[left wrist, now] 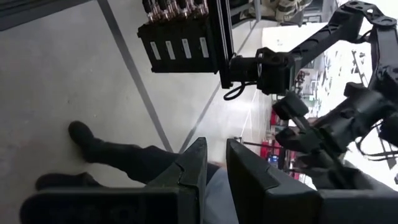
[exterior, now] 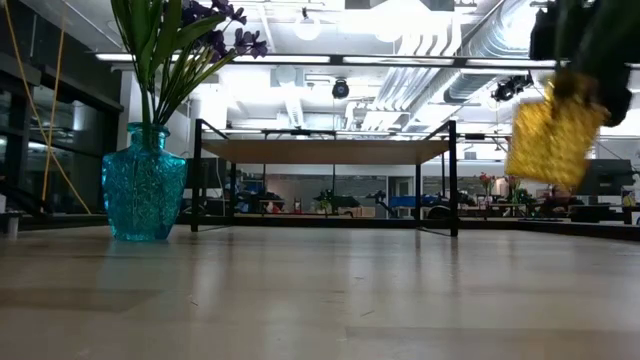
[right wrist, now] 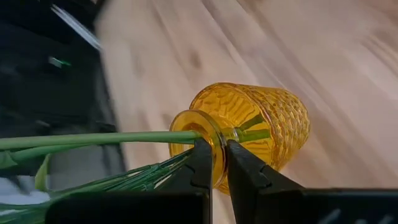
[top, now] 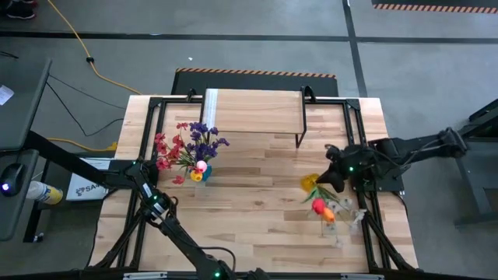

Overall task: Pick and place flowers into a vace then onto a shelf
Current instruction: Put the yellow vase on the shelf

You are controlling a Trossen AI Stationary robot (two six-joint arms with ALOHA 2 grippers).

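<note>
A yellow glass vase (top: 310,184) hangs tipped in my right gripper (top: 333,177), right of the table's middle; it shows lifted in the low view (exterior: 555,135). Green stems (right wrist: 93,139) stick out of its mouth, and red and orange blooms (top: 322,208) lie toward the near right corner. A blue vase (top: 199,173) stands on its base at the left with purple and red flowers (top: 191,146). The shelf (top: 253,117) stands at the far edge. My left gripper (left wrist: 214,171) is partly open, off the table's near left, pointing at the floor. My right gripper pinches the yellow vase's flared rim (right wrist: 211,138) between its two fingers, one finger (right wrist: 200,163) on the mouth side, the other (right wrist: 241,165) on the neck side. The vase is lifted clear of the table and lies tipped, stems sticking out of its mouth.
The shelf's black legs (top: 300,128) stand on the far half of the table, with a white strip (top: 210,99) at its left end. Bare plank tabletop (top: 257,194) lies between the two vases. A person's legs (left wrist: 118,158) show on the floor beyond my left gripper.
</note>
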